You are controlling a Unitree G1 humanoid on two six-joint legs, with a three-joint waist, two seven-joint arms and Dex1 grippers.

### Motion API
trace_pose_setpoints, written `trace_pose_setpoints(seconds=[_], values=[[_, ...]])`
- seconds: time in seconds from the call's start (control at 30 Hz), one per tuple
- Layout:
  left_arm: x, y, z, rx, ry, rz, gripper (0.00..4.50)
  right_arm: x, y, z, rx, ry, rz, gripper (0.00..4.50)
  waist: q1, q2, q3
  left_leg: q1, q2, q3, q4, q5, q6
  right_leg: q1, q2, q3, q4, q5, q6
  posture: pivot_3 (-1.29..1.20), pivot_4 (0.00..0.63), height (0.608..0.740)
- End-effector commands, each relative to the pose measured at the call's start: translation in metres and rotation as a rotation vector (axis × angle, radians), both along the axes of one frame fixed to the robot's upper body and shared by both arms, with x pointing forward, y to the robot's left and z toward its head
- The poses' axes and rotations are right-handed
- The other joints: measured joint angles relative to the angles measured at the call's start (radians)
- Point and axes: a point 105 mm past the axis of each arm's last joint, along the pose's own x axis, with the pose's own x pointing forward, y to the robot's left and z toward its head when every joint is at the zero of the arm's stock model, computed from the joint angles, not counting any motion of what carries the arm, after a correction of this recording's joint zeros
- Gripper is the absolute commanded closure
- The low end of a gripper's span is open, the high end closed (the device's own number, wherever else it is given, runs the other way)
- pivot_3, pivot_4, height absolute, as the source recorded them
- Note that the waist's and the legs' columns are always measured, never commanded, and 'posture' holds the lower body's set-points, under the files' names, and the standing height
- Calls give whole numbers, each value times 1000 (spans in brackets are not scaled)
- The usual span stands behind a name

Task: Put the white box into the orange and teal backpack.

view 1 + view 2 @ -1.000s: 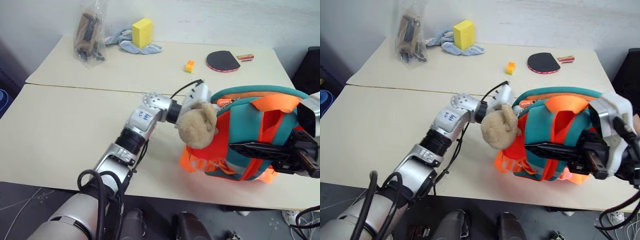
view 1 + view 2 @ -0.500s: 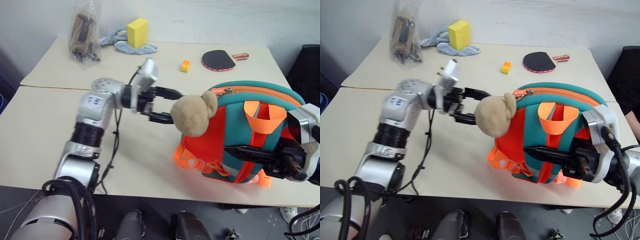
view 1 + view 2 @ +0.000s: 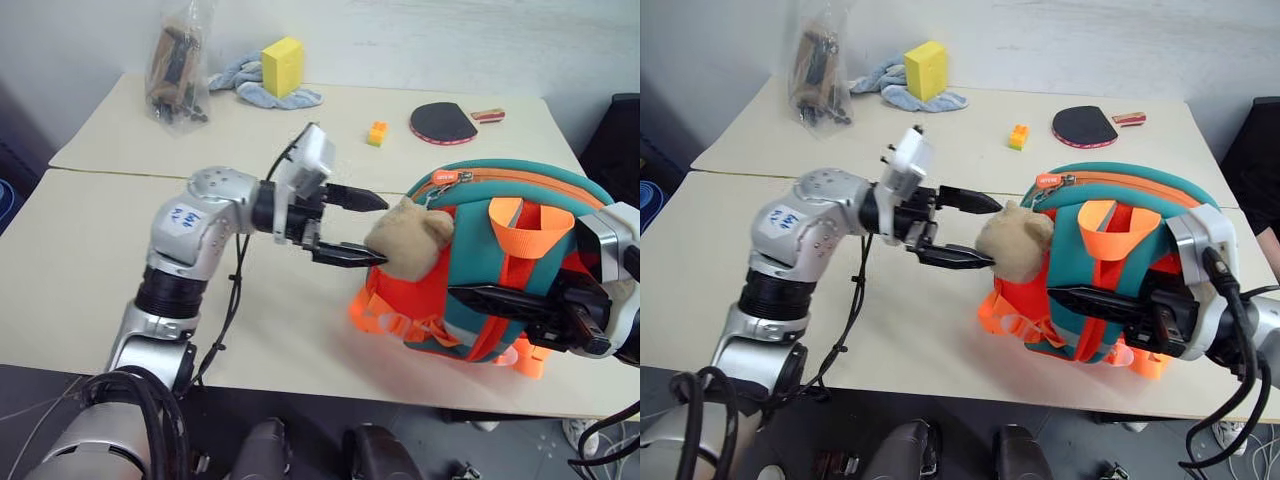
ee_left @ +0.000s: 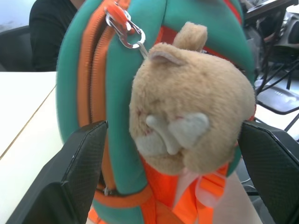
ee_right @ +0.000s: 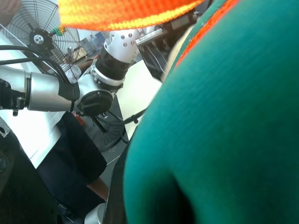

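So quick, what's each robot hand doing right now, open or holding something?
Left gripper: open, empty, fingers either side of the plush toy.
Right gripper: shut on the backpack.

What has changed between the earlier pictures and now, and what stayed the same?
The left gripper, earlier reaching in at the backpack's top behind the plush toy, has pulled out to the left and now stands open beside the toy, holding nothing. The right gripper stays shut against the backpack's front. The backpack stays upright on the table; the yellow block, paddle and bag have not moved.
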Motion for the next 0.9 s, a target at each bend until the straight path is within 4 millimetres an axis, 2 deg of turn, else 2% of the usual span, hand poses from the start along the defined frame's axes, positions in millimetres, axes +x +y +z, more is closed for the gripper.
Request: trace_pose_setpoints(seconds=[0.03, 0.13, 0.4, 0.5, 0.6, 0.77, 0.83, 0.9], values=[[-2, -6, 9, -53, -22, -1, 221, -4, 4, 4, -3, -22, 20, 4500, 1, 0, 0, 0, 0, 0, 0, 0, 0, 0, 0, 0, 0, 0, 0, 0, 150, 740], [-5, -5, 10, -63, 3, -15, 803, -4, 5, 1, -7, -20, 12, 4500, 3, 0, 0, 0, 0, 0, 0, 0, 0, 0, 0, 0, 0, 0, 0, 0, 150, 740], [-20, -3, 9, -62, 65, -98, 3238, -4, 4, -1, -2, -20, -12, 4500, 5, 0, 0, 0, 0, 0, 0, 0, 0, 0, 0, 0, 0, 0, 0, 0, 150, 740], [-17, 0, 11, -72, 70, -92, 3913, -4, 4, -2, -1, -21, -17, 4500, 6, 0, 0, 0, 0, 0, 0, 0, 0, 0, 0, 0, 0, 0, 0, 0, 150, 740], [-8, 8, 20, -86, 77, -57, 4012, -4, 2, -2, -3, -21, -27, 4500, 6, 0, 0, 0, 0, 0, 0, 0, 0, 0, 0, 0, 0, 0, 0, 0, 150, 740], [18, 42, 46, -134, 74, 16, 4012, -12, -7, 1, -3, -22, -34, 4500, 5, 0, 0, 0, 0, 0, 0, 0, 0, 0, 0, 0, 0, 0, 0, 0, 150, 740], [26, 59, 39, -83, 75, 33, 4012, -16, -11, 0, -10, -21, -41, 4500, 5, 0, 0, 1, 0, 0, -1, 0, -1, 0, 0, 0, 0, 0, 0, 0, 150, 740], [29, 75, 13, 57, 79, 32, 4012, -19, -16, -4, -40, -28, -49, 4500, 4, 0, 0, 1, 0, 0, -2, 1, -1, 0, 0, 0, 0, 0, 0, 0, 150, 740]])
